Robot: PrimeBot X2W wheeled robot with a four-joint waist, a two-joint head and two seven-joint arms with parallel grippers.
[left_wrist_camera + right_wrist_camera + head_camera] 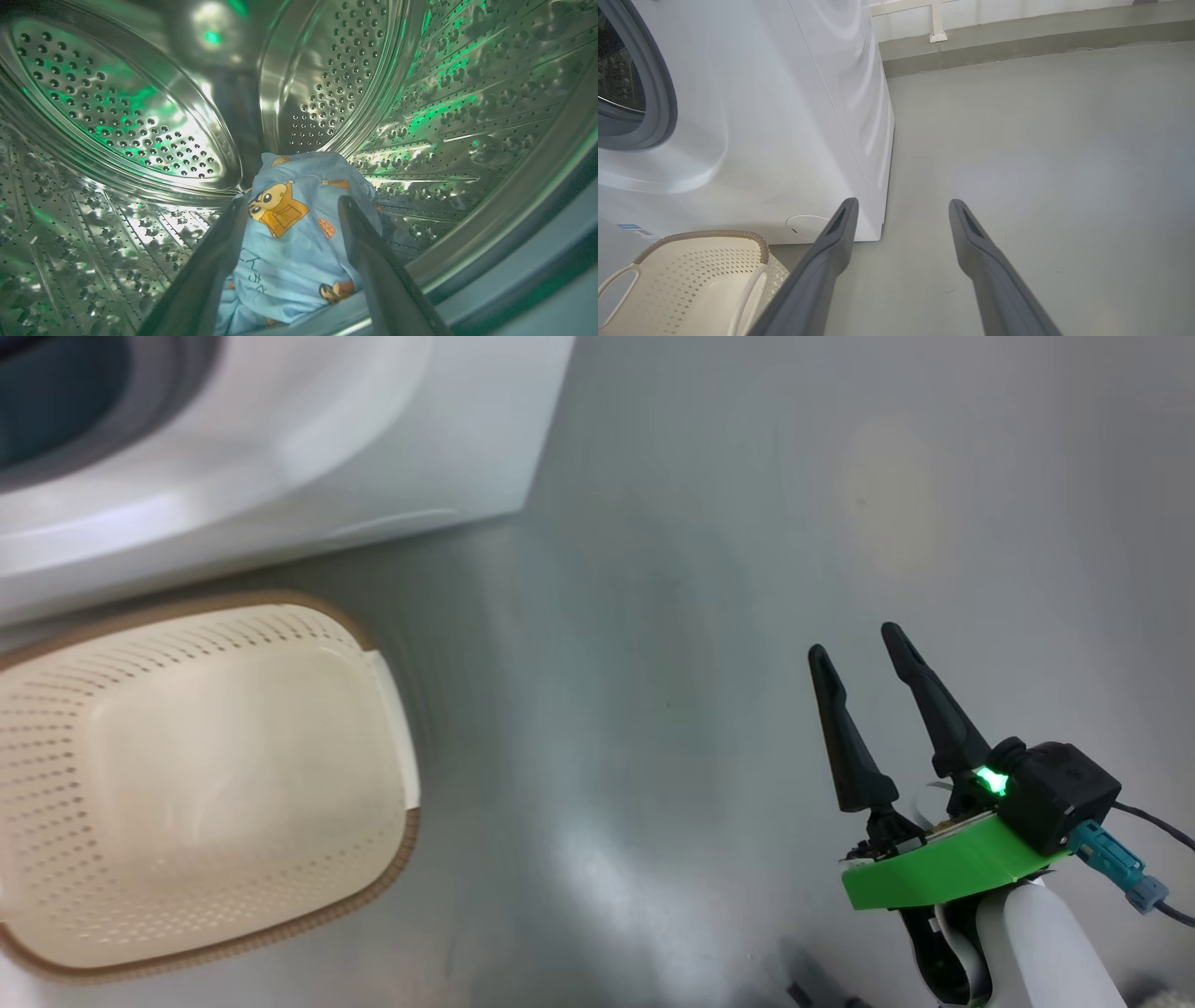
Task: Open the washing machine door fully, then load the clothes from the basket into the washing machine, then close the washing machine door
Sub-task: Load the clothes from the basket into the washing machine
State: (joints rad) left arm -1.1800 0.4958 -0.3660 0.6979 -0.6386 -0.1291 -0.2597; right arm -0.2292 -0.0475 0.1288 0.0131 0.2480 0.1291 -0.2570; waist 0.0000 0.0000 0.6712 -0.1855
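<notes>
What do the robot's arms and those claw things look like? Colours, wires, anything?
The right gripper has two long, tapered black fingers on a bright green bracket. Beside them sits a black box with a glowing green light, a teal plug and a dark cable. The forearm is smooth white. The left gripper has the same dark tapered fingers.

Grey floor (1041, 140) and what it bears.
You see the white washing machine (784, 116) standing on it, with the cream basket (56, 775) just beside its front.
</notes>
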